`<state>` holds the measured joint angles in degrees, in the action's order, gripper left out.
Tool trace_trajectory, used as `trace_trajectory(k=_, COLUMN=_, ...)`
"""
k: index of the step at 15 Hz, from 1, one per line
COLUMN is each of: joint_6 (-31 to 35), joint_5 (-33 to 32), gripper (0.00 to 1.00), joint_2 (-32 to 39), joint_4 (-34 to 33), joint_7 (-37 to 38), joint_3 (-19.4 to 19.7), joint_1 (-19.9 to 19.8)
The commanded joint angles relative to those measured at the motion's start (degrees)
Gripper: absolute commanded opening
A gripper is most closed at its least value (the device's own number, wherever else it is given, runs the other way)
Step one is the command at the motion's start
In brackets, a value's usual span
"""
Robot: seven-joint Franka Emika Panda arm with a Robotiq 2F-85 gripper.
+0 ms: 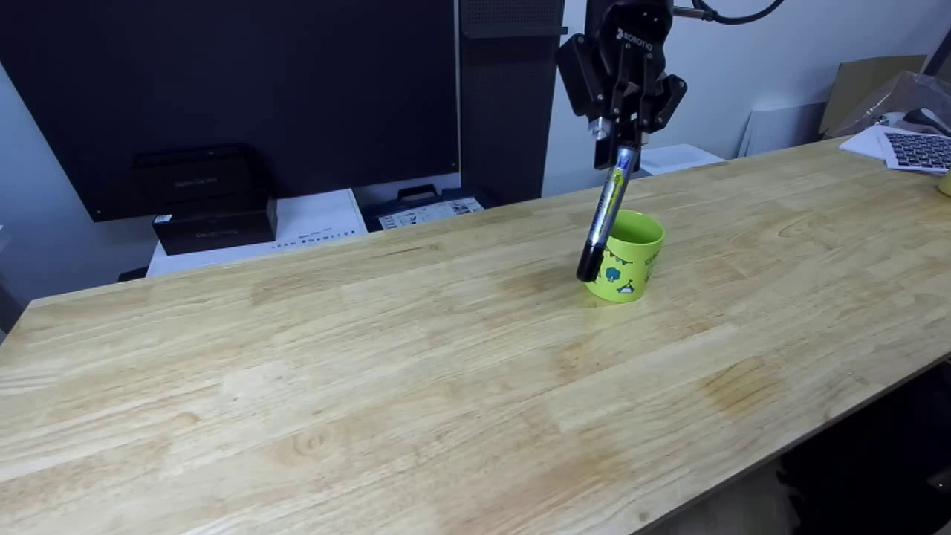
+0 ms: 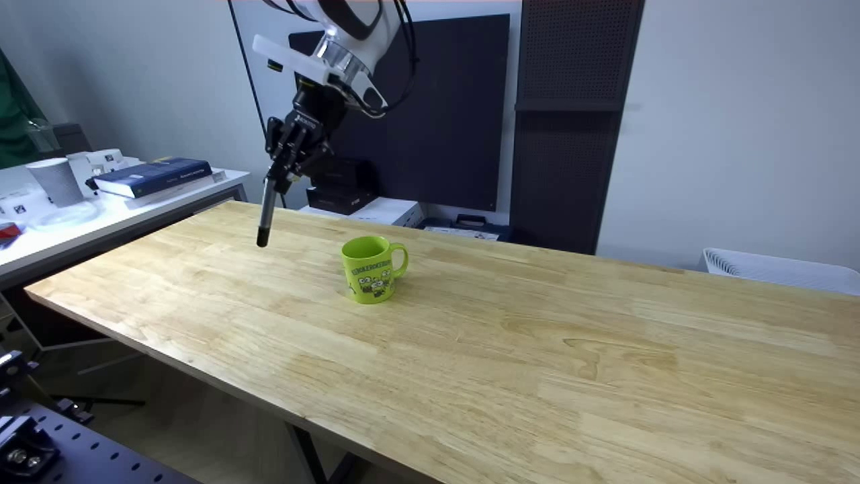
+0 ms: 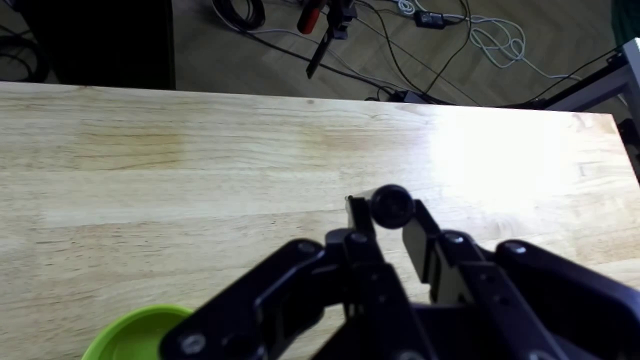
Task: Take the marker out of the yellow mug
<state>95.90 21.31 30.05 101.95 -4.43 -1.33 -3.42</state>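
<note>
The yellow mug (image 1: pixel 634 276) stands upright on the wooden table. In an exterior view its handle is on the right side of the mug (image 2: pixel 371 277). In the wrist view the mug's rim (image 3: pixel 131 334) shows at the lower left, partly covered by a finger. My gripper (image 1: pixel 621 154) is shut on the marker (image 1: pixel 609 204) near its upper end. The marker (image 2: pixel 268 210) hangs tilted, black end down, outside the mug and above the table, apart from the mug. In the wrist view only its round dark end (image 3: pixel 392 206) shows between the fingertips (image 3: pixel 387 220).
A side table bears a blue book (image 2: pixel 158 176) and a grey cup (image 2: pixel 57 181). Dark boxes (image 1: pixel 215 227) stand behind the table. A white basket (image 2: pixel 779 269) is beyond the far edge. A keyboard (image 1: pixel 920 151) lies at the table's far end. Cables (image 3: pixel 495 42) lie on the floor.
</note>
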Motion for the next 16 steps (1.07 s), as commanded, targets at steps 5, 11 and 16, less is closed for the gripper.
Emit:
trace_trajectory(k=5, joint_6=-3.42, joint_5=-0.73, gripper=0.06, joint_2=3.04, joint_4=-1.94, joint_7=1.63, joint_3=0.92, joint_1=-0.78)
trace_trajectory(k=11, joint_6=-2.29, joint_5=-11.94, gripper=0.06, joint_2=7.84, joint_4=-6.11, joint_7=5.26, joint_3=2.85, joint_1=2.32)
trace_trajectory(k=16, joint_6=-0.72, joint_5=-16.65, gripper=0.06, joint_2=12.15, joint_4=-10.73, joint_7=3.53, joint_3=1.42, joint_1=3.82)
